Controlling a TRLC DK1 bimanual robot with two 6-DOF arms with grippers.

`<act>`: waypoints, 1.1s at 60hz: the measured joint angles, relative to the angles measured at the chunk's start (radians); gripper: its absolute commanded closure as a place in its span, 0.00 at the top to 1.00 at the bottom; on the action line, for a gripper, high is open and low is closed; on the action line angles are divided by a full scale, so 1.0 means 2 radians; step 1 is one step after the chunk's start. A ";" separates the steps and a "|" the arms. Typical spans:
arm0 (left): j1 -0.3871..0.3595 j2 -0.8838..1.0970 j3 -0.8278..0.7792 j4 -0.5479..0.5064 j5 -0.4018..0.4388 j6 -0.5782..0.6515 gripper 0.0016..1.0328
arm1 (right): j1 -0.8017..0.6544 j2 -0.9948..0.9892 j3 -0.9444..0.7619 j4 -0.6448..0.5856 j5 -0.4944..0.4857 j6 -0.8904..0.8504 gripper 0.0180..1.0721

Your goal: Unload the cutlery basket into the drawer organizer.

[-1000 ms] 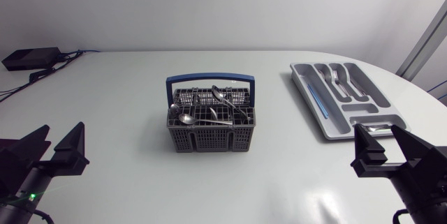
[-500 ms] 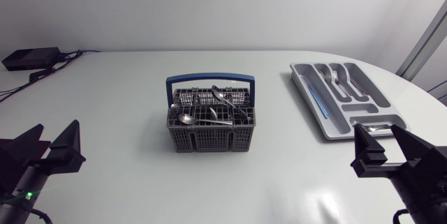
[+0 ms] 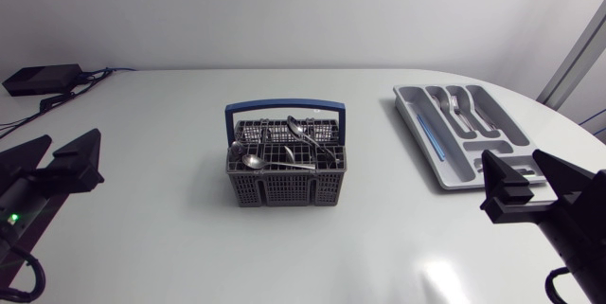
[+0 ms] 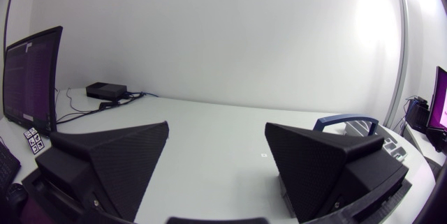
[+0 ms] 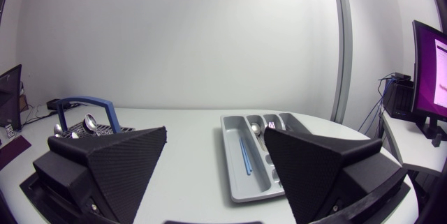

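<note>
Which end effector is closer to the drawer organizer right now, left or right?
Right. The right end effector hangs by the near end of the drawer organizer. The left end effector is across the table, beyond the cutlery basket.

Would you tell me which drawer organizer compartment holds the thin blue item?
The long narrow compartment on the side of the drawer organizer facing the cutlery basket holds it; a fork lies in a neighbouring one.
</note>
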 measured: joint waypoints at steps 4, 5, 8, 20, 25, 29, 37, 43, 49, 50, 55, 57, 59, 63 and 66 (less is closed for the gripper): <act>-0.005 0.034 0.026 -0.015 -0.001 0.000 0.93 | 0.012 0.022 0.014 0.000 0.012 0.000 0.95; -0.006 0.040 0.032 -0.019 -0.002 0.000 0.93 | 0.016 0.027 0.018 0.001 0.014 0.000 0.95; -0.011 0.059 0.048 -0.031 -0.003 -0.002 0.93 | 0.027 0.046 0.029 0.003 0.023 0.000 0.95; -0.044 0.144 0.127 -0.120 -0.014 -0.007 0.93 | 0.063 0.113 0.073 0.005 0.054 0.000 0.95; -0.054 0.184 0.163 -0.153 -0.014 -0.002 0.93 | 0.082 0.147 0.096 0.002 0.075 0.000 0.95; -0.058 0.206 0.181 -0.164 -0.014 0.002 0.93 | 0.094 0.170 0.114 -0.006 0.085 0.000 0.95; -0.069 0.239 0.209 -0.192 -0.014 0.031 0.93 | 0.117 0.213 0.154 -0.035 0.103 0.001 0.95; -0.080 0.267 0.240 -0.225 -0.011 0.053 0.93 | 0.131 0.248 0.193 -0.073 0.109 0.002 0.95; -0.084 0.299 0.276 -0.255 0.005 0.058 0.93 | 0.146 0.295 0.248 -0.140 0.113 0.002 0.95; -0.084 0.303 0.279 -0.256 0.006 0.057 0.93 | 0.148 0.301 0.254 -0.147 0.113 0.002 0.95; -0.092 0.323 0.297 -0.272 0.011 0.059 0.93 | 0.154 0.336 0.287 -0.184 0.107 0.002 0.95; -0.097 0.331 0.302 -0.276 0.014 0.059 0.93 | 0.155 0.349 0.298 -0.195 0.098 0.003 0.95; -0.101 0.336 0.305 -0.278 0.015 0.059 0.93 | 0.155 0.362 0.308 -0.205 0.086 0.002 0.95; -0.108 0.350 0.315 -0.291 0.016 0.060 0.93 | 0.154 0.388 0.327 -0.221 0.072 0.003 0.95; -0.110 0.360 0.323 -0.296 0.017 0.060 0.93 | 0.154 0.404 0.340 -0.231 0.071 0.003 0.95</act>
